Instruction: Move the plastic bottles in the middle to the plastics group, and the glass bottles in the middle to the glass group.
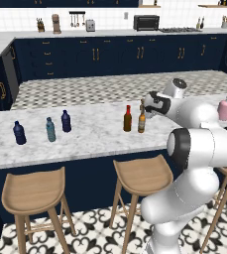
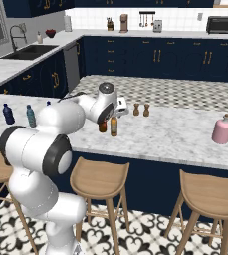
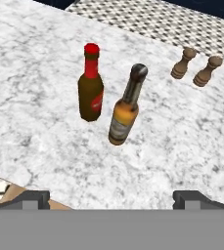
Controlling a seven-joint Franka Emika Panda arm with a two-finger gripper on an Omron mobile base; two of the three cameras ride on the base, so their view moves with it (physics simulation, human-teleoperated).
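Marble worktop (image 1: pixel 95 136): brown bottle (image 3: pixel 90 85) with red cap and amber bottle (image 3: pixel 125 107) upright just beside each other at middle; teal bottle (image 1: pixel 50 130) between 2 navy bottles (image 1: pixel 19 133) at left; pink bottle (image 2: pixel 222 129) far right. Hand (image 3: pixel 111 197) wide, empty, above the brown-amber pair.
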